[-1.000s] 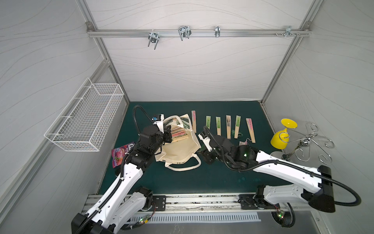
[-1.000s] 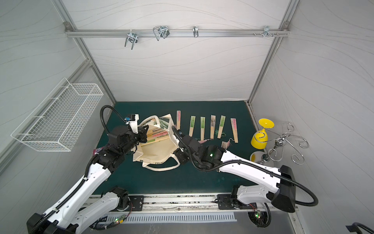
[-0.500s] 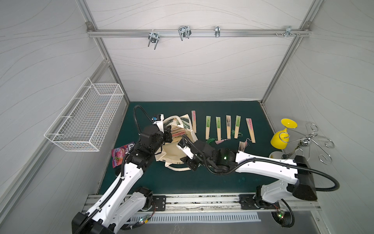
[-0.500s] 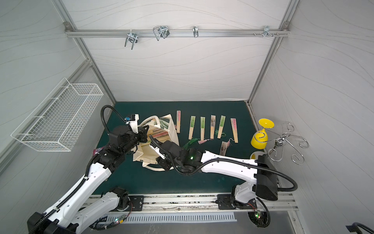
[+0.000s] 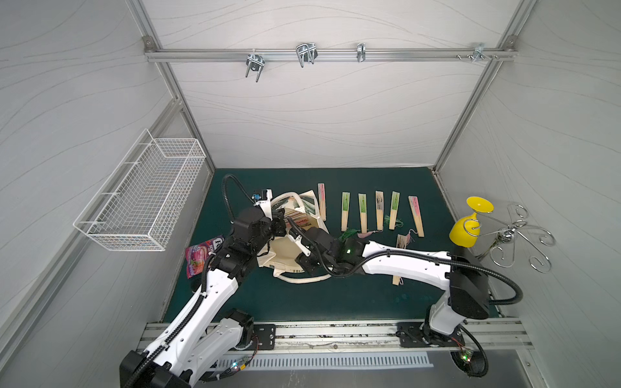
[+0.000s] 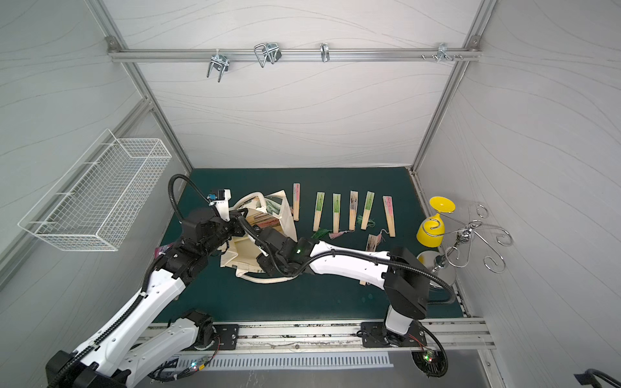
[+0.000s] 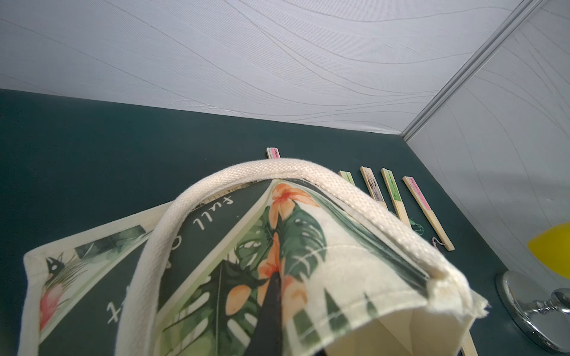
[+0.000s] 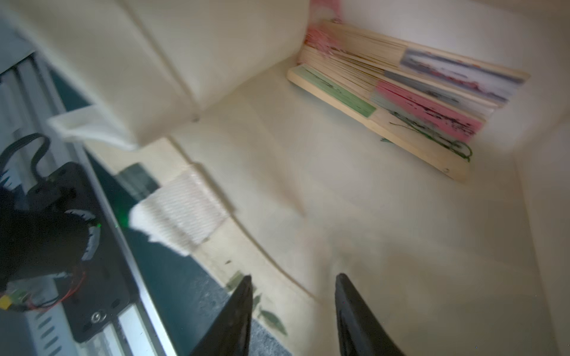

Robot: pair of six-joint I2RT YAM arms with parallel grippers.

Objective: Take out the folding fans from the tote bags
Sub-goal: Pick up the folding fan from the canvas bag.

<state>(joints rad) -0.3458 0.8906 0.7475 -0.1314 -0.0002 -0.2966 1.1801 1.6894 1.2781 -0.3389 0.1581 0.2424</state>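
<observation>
Ahead of the parted right hand [image 8: 293, 276], perhaps five folding fans [image 8: 401, 92] are lying inside one tote bag [image 5: 284, 250], seven on the desk [image 5: 302, 295]; left hand [image 5: 280, 222] is clamping its rim.

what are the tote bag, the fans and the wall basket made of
Tote bag: looks like cream woven canvas, matte, leaf print on it; the weave shows on its handle.
Folding fans: pale wood or bamboo ribs, unglossed, with what seems coloured paper, going by thin layered edges.
Wire basket: probably white-coated metal wire, an open grid.
</observation>
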